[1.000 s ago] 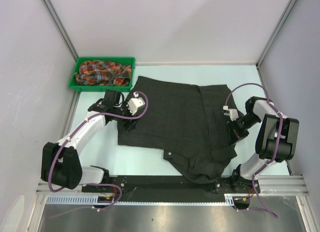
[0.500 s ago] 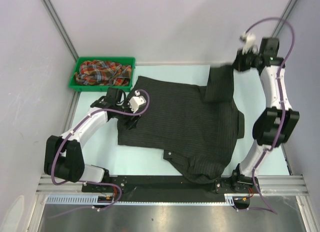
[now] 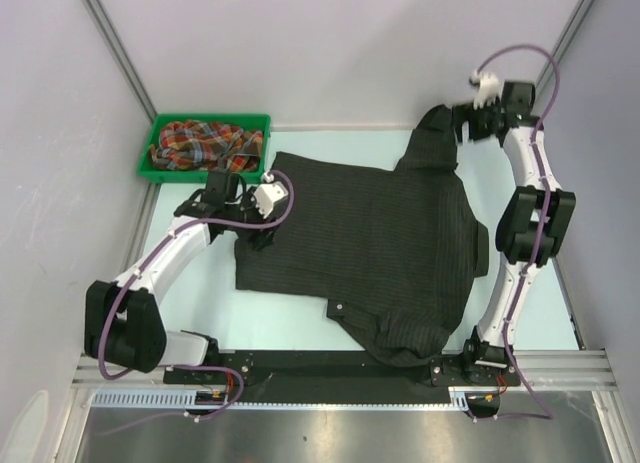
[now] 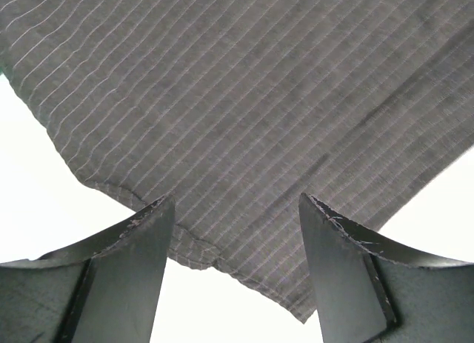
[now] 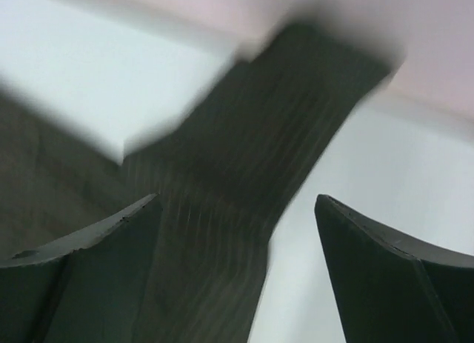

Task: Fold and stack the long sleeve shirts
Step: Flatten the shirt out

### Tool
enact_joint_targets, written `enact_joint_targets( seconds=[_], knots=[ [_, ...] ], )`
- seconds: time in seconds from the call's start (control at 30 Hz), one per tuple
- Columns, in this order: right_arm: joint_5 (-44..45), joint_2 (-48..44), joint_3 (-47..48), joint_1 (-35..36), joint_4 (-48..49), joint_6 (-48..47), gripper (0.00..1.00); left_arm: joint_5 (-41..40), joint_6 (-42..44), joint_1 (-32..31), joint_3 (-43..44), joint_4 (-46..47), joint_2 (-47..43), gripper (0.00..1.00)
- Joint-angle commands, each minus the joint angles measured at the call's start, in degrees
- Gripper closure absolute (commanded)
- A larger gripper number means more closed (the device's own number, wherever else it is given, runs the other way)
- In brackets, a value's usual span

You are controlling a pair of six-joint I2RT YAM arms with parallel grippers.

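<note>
The black pinstriped shirt lies spread over the middle of the table. One sleeve stretches toward the far right corner. My right gripper hangs at the end of that sleeve with its jaws wide apart. In the right wrist view the blurred sleeve runs below and beyond the open right gripper. My left gripper hovers open over the shirt's left edge. The left wrist view shows a hemmed corner of the shirt under the left gripper. The plaid shirt lies crumpled in the bin.
The green plastic bin stands at the far left corner against the wall. White walls and metal frame posts close in the table on three sides. The shirt's lower part hangs over the black rail at the near edge.
The right arm swung from the shirt's right side up to the far right corner, drawing the sleeve out with it, and its jaws opened. The left arm barely shifted.
</note>
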Motion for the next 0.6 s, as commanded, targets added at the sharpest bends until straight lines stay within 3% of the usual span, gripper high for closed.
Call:
enact_joint_targets(
  seconds=[0.0,0.1,0.17,0.23,0.33,0.43,0.57],
  knots=[
    [-6.53,-16.31,-16.3,-4.44,-17.45,-16.34,0.11,8.4,7.85,-0.32,-1.64,-5.57,-4.86,0.27],
    [-10.75,-27.56,-28.95,-5.32,-28.27,-26.82,0.13,10.0,12.35,-6.11,-6.28,-6.99,-9.25,0.26],
    [-12.86,-33.71,-35.84,-5.42,-31.73,-30.46,0.13,6.95,13.68,-14.88,-8.58,-5.25,-11.45,0.26],
    [-13.4,-41.1,-44.28,-4.8,-35.43,-34.05,0.14,3.42,11.94,-24.17,-10.95,-1.83,-11.38,0.27],
    [-12.53,-48.05,-51.23,-3.4,-37.28,-34.68,0.14,4.89,5.97,-32.02,-9.22,0.56,-6.29,0.28],
    [-12.79,-52.27,-53.62,-2.52,-39.3,-34.6,0.15,3.16,2.52,-38.79,-9.72,4.75,-2.5,0.29],
    [-12.52,-54.04,-54.51,-2.25,-40.88,-34.6,0.17,-3.88,4.36,-45.58,-11.84,10.49,-0.22,0.28]
  ],
)
